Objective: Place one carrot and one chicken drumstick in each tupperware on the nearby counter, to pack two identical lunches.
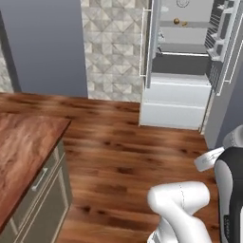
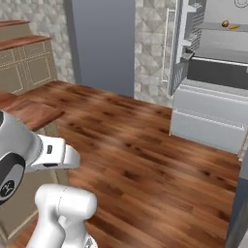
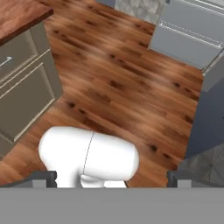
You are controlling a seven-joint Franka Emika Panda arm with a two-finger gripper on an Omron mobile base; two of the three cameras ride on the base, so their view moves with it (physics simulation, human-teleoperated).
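The counter [image 1: 23,147] is a reddish-brown wood-grain top over beige cabinets, at the left edge of the left base view. It also shows as the counter [image 2: 29,114] in the right base view and the counter [image 3: 17,15] at the hand view's upper left. The tupperware is out of view. Far off, on a shelf of the open fridge [image 1: 180,90], lie a small brown lump, apparently a chicken drumstick [image 1: 176,21], and an orange carrot [image 1: 184,23]. The right base view shows the same drumstick [image 2: 225,23] and carrot [image 2: 234,26]. My gripper [image 3: 111,178] is open and empty, pointing down over the floor.
Wooden floor [image 1: 128,152] stretches between the counter and the fridge. The fridge door [image 1: 147,42] stands open, with white drawers [image 2: 208,116] at the bottom. A grey panel [image 1: 47,42] and a tiled wall [image 1: 114,42] close the back. Cabinet drawers with bar handles [image 3: 17,78] face the floor.
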